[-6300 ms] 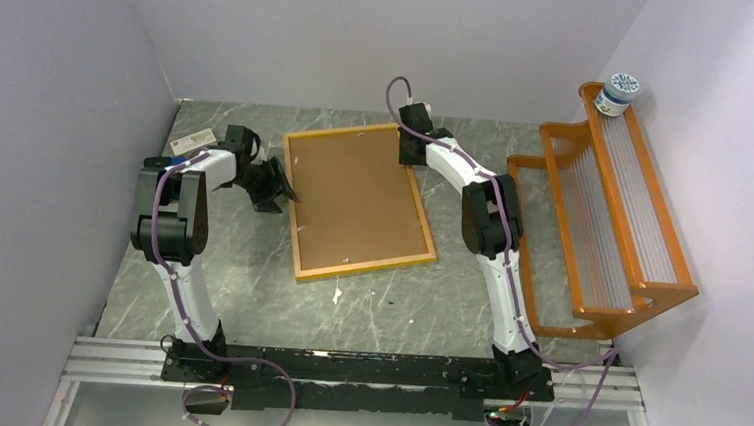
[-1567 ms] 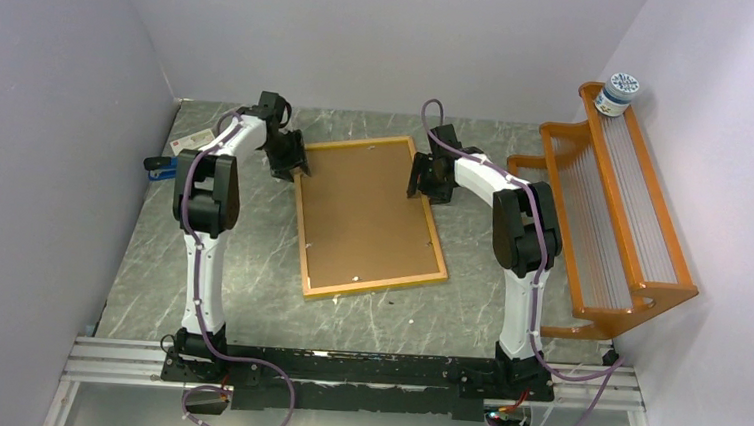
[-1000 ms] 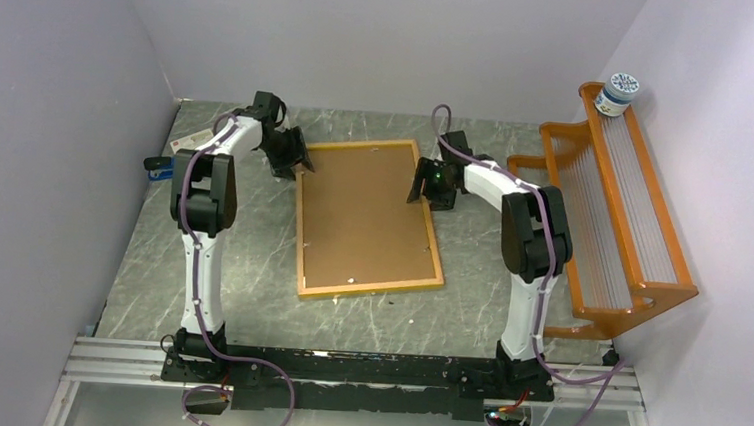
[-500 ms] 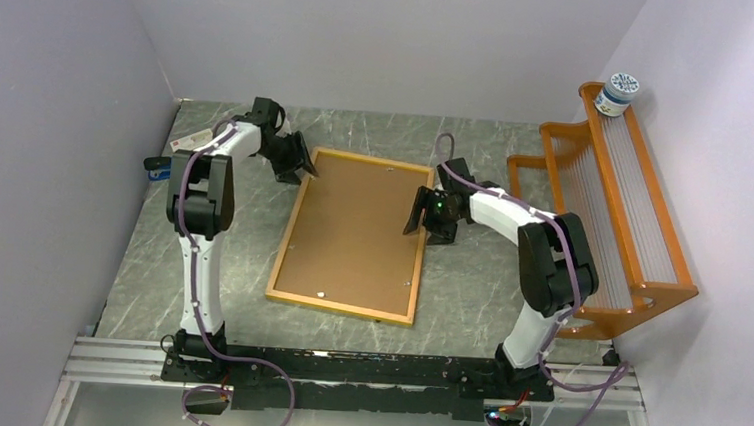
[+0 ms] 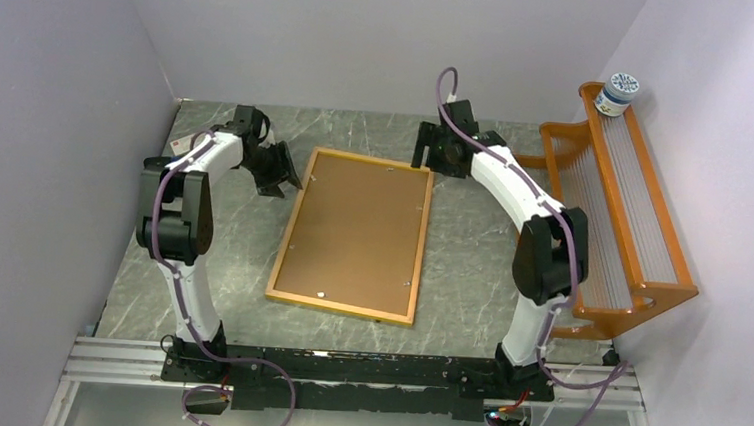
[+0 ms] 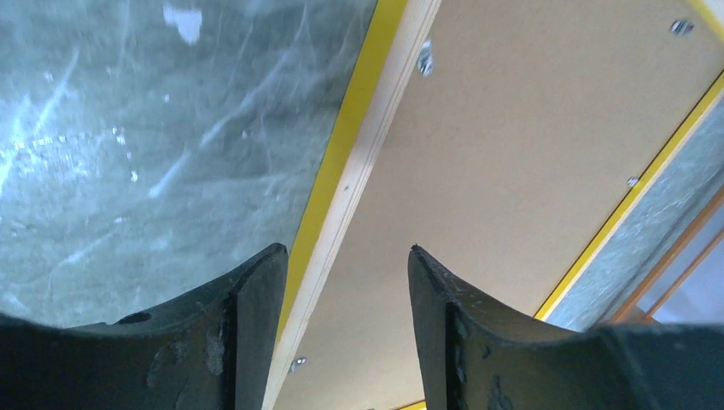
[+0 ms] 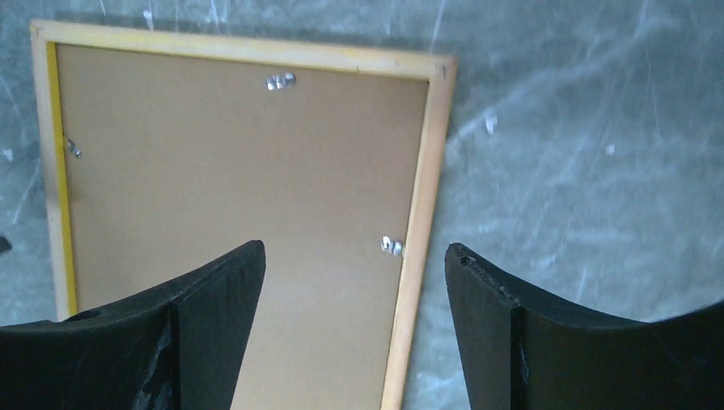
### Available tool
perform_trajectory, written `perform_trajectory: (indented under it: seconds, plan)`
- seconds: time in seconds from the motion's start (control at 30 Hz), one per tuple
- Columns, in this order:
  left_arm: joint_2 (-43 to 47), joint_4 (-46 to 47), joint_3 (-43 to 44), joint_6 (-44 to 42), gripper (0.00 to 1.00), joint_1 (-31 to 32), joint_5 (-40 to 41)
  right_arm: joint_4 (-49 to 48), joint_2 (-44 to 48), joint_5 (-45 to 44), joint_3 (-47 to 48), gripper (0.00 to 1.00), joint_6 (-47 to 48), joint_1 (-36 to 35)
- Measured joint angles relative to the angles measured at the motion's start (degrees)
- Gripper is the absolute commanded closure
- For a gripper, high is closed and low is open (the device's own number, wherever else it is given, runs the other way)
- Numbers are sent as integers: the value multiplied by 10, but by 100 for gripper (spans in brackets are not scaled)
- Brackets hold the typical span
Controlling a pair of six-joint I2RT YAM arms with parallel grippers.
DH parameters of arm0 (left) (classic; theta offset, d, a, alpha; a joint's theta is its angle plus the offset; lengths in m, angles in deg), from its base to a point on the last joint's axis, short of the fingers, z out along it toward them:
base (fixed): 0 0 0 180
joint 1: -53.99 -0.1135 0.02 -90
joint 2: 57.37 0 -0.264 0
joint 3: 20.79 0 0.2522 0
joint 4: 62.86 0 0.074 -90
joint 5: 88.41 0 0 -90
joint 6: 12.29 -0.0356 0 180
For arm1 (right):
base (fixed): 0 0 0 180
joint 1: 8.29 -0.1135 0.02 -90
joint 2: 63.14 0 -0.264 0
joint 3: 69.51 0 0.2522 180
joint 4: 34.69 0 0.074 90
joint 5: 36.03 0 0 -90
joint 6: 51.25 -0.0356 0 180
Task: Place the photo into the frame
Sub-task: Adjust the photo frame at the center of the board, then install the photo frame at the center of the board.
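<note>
1. The left gripper (image 5: pixel 278 172) hovers just left of the frame (image 5: pixel 295 222), near its far-left corner, fingers spread and empty.
2. The frame lies flat mid-table, brown backing (image 5: pixel 357 232) up, long axis running near to far, far end leaning slightly right. Bare table (image 5: pixel 239 264) surrounds every edge.
3. The right gripper (image 5: pixel 425 150) hangs by the far-right corner, fingers spread and empty.
4. An orange rack (image 5: pixel 613 220) stands well right.

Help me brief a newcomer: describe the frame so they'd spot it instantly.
Start at the grey marble table. The frame lies flat in its middle, brown back up. Its thin yellow-orange border sets it apart from the bulky orange slatted rack at the right.
</note>
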Motion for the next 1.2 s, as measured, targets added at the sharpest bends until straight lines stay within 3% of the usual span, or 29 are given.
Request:
perform_trajectory:
  seconds: [0.2, 0.47, 0.83, 1.2]
  plan:
    - [20, -4, -55, -6, 45, 0, 7, -1, -107, 2, 116, 19, 91, -11]
    - [20, -13, -68, -27, 47, 0, 10, 6, -236, 12, 242, 21, 214, -44]
    - [-17, -4, -24, -42, 47, 0, -12, 26, -303, -5, 276, 27, 293, -53]
    - [-44, -4, -12, -46, 48, 0, -20, 6, -323, -51, 282, 34, 308, -54]
